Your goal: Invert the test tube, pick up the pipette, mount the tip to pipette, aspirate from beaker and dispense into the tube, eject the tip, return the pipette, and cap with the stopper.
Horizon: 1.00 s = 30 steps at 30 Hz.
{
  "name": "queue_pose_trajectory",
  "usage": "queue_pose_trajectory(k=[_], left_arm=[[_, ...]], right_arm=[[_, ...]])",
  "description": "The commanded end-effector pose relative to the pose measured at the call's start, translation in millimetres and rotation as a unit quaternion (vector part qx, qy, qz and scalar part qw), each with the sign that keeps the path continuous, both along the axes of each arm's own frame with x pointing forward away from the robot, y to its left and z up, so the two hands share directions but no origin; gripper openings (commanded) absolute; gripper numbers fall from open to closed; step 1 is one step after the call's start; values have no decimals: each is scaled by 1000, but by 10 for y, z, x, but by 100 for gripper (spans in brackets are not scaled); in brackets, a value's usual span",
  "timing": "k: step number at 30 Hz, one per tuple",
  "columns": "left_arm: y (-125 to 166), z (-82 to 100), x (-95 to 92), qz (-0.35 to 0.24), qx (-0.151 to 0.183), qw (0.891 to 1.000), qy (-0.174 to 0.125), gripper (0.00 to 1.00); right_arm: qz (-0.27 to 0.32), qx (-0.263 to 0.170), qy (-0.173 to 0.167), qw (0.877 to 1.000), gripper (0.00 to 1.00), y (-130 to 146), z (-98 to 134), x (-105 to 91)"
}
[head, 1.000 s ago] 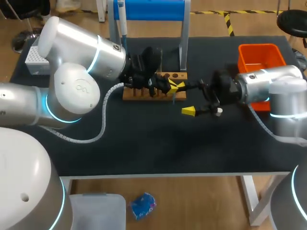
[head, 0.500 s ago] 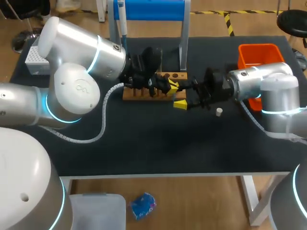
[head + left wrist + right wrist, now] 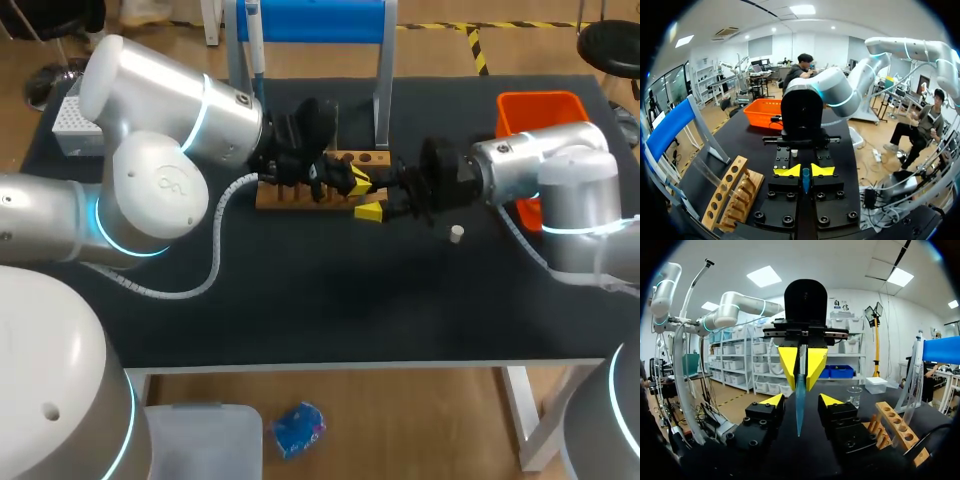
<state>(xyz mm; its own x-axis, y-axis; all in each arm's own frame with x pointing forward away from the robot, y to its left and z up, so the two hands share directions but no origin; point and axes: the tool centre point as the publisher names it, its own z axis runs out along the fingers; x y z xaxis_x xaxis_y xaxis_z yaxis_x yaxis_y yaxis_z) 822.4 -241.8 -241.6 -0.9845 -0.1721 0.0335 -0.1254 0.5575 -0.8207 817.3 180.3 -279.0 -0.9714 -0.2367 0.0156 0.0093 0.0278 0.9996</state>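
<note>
Worktop (image 3: 330, 300) below; above it the left claw (image 3: 801, 374) is clamped on the pipette tip, its long axis aimed at the right claw (image 3: 802, 400), whose spread fingers flank its narrow end (not touching).

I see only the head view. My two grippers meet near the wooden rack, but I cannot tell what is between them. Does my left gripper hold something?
Observer: Yes. The right wrist view shows the left gripper shut on a blue pipette tip, whose narrow end points toward the right gripper.
Operator: Is the right gripper shut on the tip too?
Observer: No. The right gripper is open; the narrow end lies between its fingers, with a gap on each side.
</note>
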Motion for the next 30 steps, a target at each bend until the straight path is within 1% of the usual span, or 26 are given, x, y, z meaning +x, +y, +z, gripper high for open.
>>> queue_pose_trajectory(k=[1,9,11,13,17,18,29,30], left_arm=[[-10,-3,8,0,1,1000,1,0],[-10,-3,8,0,1,1000,1,0],[-10,-3,8,0,1,1000,1,0],[-10,-3,8,0,1,1000,1,0],[-10,-3,8,0,1,1000,1,0],[-10,-3,8,0,1,1000,1,0],[-10,-3,8,0,1,1000,1,0],[-10,-3,8,0,1,1000,1,12]], right_arm=[[-1,-2,0,1000,38,-7,18,-12],[-1,-2,3,1000,36,-10,16,-14],[-1,-2,3,1000,28,-11,15,-14],[-1,-2,4,1000,24,-10,15,-15],[-1,-1,5,1000,8,-11,15,-14],[-1,-1,5,1000,0,-12,15,-13],[1,0,6,1000,0,-7,13,-16],[1,0,6,1000,0,-7,15,-18]])
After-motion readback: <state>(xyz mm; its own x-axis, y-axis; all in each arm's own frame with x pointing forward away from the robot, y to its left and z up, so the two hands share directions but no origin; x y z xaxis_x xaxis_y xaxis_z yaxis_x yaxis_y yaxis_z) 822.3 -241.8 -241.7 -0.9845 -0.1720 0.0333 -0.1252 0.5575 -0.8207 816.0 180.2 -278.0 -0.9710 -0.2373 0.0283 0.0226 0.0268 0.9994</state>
